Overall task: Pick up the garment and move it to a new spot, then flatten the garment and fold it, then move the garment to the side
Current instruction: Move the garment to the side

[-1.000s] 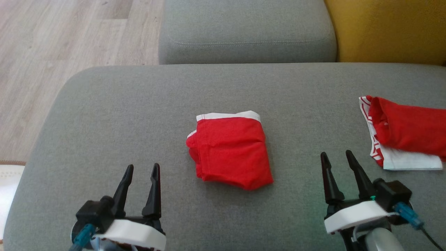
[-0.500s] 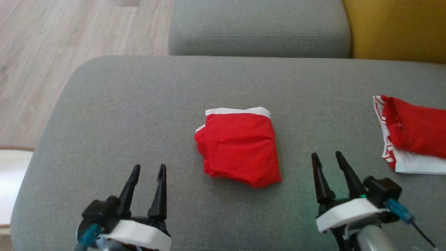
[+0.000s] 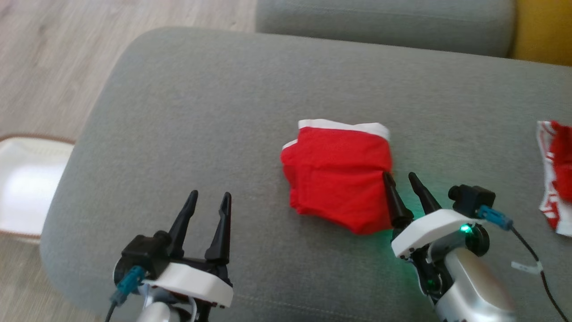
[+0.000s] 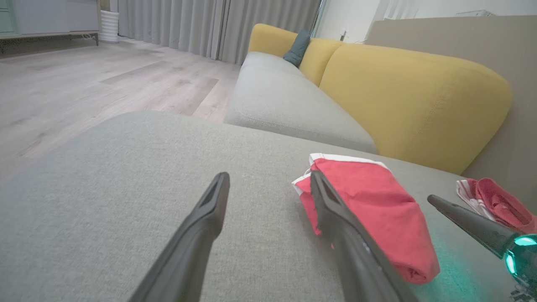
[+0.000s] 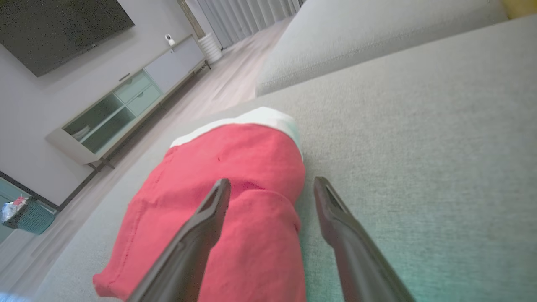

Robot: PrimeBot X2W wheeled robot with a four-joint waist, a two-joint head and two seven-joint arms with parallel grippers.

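Right fingers have come in to the right edge of the folded red garment.
They stand parted and empty, one over the red cloth, the other over the grey sofa cushion just beside it; whether they touch cannot be told. Parted and empty too, the left fingers hover well off to its left. The garment lies mid-cushion, roughly square, white waistband at the far edge, hem toward the robot. Two red pieces in all: a second garment lies far right.

No text, label or number can be read anywhere
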